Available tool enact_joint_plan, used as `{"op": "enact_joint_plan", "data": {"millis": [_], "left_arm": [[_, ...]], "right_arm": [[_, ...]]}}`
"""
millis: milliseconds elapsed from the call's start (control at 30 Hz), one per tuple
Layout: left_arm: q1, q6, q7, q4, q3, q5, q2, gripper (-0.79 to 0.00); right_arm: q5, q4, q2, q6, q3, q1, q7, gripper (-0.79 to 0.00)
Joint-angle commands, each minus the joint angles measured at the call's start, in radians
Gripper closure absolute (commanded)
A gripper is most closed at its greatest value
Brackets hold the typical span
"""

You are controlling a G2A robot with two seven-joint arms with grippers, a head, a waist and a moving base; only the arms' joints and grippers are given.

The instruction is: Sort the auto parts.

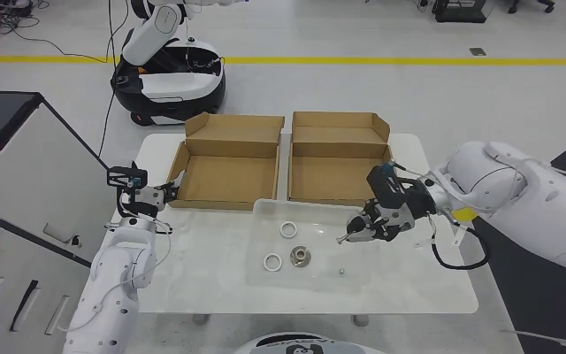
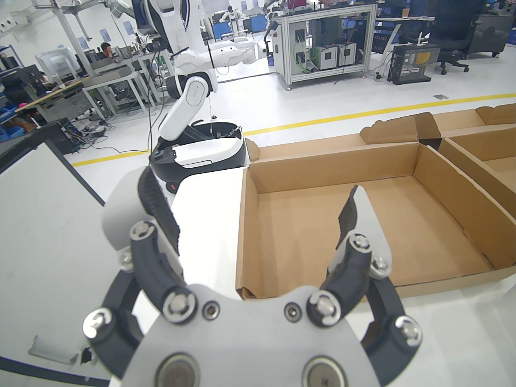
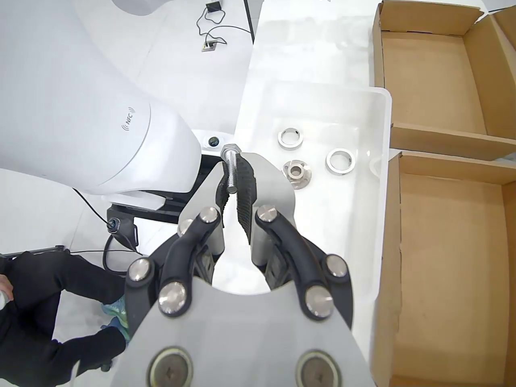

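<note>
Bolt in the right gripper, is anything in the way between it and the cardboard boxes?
Nothing visible blocks it. The right gripper holds the bolt over the white tray; both cardboard boxes sit open just beyond the tray. Only the tray rim and the boxes' low front walls lie between, so it likely must pass above them.

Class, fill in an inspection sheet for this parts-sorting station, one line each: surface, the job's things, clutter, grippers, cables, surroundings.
Surface: white table carrying a white tray and two open cardboard boxes side by side behind it.
Job's things: two metal rings, a flanged bushing and a tiny part, too small to identify, lie in the tray; a bolt is held above it.
Clutter: nothing seen.
Grippers: left gripper open, at the table edge beside a box; right gripper shut on the bolt.
Cables: black cable looped at the right arm; floor cables.
Surroundings: another robot, yellow floor line.
</note>
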Motion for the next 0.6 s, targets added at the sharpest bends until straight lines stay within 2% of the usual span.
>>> {"op": "enact_joint_plan", "data": {"millis": [0,433,567], "left_arm": [[0.000,0.000,0.000,0.000,0.000,0.000,0.000,-0.785],[0.000,0.000,0.000,0.000,0.000,0.000,0.000,-0.785],[0.000,0.000,0.000,0.000,0.000,0.000,0.000,-0.785]], "right_arm": [[-0.001,0.001,0.000,0.000,-0.001,0.000,0.000,0.000],[-0.001,0.001,0.000,0.000,-0.001,0.000,0.000,0.000],[0.000,0.045,0.005,0.007,0.027,-0.012,-0.039,0.000]]}}
